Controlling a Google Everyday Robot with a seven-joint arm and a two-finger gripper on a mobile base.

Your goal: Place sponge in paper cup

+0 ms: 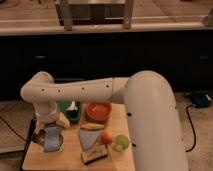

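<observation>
On the left of the wooden table (75,157) I see the sponge (52,139) lying in the paper cup (40,135), with my gripper (49,131) right above it, jaws spread wide and holding nothing. Further right sit a teal bin (70,111), an orange bowl (98,111), a grey-blue wedge (89,137) and a green cup (120,143)

Hidden and cut-off parts

The arm (145,120) runs off the bottom edge and covers the right part of the surface (75,157). The gripper (44,131), low at the left over the sponge (52,140), is mostly masked by the wrist. The paper cup (40,136) barely shows beneath the sponge.
</observation>
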